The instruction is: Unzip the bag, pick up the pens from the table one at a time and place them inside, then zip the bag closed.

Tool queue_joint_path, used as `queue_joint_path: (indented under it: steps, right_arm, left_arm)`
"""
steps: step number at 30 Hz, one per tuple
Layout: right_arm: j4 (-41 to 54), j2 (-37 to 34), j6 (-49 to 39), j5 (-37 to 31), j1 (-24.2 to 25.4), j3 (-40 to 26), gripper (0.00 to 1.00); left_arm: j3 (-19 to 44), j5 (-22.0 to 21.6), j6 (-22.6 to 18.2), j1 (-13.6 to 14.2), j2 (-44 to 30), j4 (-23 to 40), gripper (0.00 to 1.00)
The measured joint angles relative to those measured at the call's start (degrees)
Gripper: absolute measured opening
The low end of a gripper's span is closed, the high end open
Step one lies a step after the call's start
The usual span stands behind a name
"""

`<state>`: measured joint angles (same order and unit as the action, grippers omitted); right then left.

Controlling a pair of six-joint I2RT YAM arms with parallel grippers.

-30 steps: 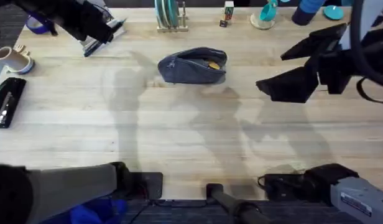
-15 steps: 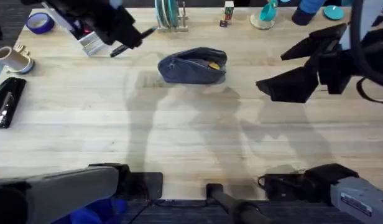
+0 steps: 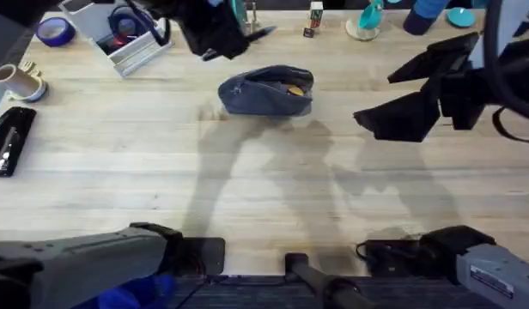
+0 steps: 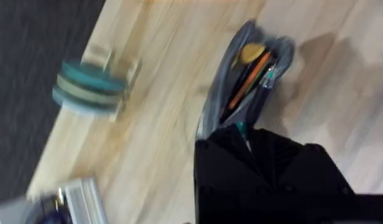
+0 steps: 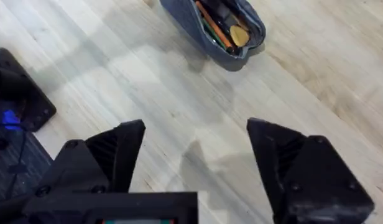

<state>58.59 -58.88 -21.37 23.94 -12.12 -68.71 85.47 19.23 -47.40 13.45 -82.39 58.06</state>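
- Large, light wooden plank table: pale grain, matte, flat and hard. Carries the task's things toward its far middle.
- Right gripper: black, blocky fingers spread wide with nothing between them. Hangs above bare planks on the right side, well apart from the pouch.
- Left gripper: dark and blurred, up over the far edge of the table, just beyond the pouch's left end. Closed on a slim black pen, whose tip juts out toward the right; seen from the wrist, a small teal-and-white end pokes out of the fingers.
- Oblong blue-grey fabric bag with rounded ends: soft, slumped cloth, lying on its side at the far middle of the table. Mouth gaping open along the top, so the unzipping looks done.
- Inside the bag: thin orange and dark sticks and a round yellow piece. Some filling looks done already.
- Step in hand, as a judgement: bringing the held pen over the open mouth, not yet lowered in.
- Left to do: release the pen inside, then zip closed. Cannot tell whether more pens wait elsewhere.
- Thick black stapler at the table's left edge: hard, glossy, no part of the job.
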Motion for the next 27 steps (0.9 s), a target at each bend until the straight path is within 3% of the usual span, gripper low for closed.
queue_joint_path:
  steps: [5, 13, 27]
  right_arm:
    - [0.0, 0.0, 0.0, 0.0, 0.0, 0.0, 0.997]
    - [0.0, 0.0, 0.0, 0.0, 0.0, 0.0, 0.996]
    - [0.0, 0.0, 0.0, 0.0, 0.0, 0.0, 0.996]
  left_arm:
    - [0.0, 5.5, -4.5, 2.4, 0.0, -2.1, 0.041]
    - [0.0, 12.6, -6.9, 3.1, -0.2, -5.8, 0.041]
    - [0.0, 15.7, -7.3, 3.3, -3.1, -7.8, 0.041]
